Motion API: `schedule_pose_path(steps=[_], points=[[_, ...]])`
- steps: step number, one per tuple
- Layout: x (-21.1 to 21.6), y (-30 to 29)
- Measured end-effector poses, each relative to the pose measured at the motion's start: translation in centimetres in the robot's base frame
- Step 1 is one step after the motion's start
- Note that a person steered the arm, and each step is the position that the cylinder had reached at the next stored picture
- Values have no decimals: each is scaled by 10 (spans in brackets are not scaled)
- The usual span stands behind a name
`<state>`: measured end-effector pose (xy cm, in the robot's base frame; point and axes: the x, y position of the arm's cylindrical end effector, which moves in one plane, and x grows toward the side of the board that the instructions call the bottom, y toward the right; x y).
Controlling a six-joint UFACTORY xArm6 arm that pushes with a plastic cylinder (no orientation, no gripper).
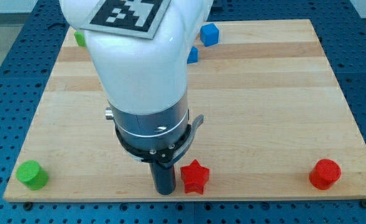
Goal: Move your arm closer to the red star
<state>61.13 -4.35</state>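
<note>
The red star lies on the wooden board near the view's bottom edge, a little right of centre. My tip is the lower end of the dark rod under the big white arm. It stands just left of the red star, close beside it, with a very narrow gap or light contact; I cannot tell which.
A red cylinder sits at the bottom right. A green cylinder sits at the bottom left. A blue cube and a second blue block, partly hidden by the arm, sit at the top. A green block peeks out at the top left.
</note>
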Motion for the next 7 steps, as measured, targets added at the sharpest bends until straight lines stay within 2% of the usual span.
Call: schedule_pose_path(steps=[7], points=[[-7, 3]])
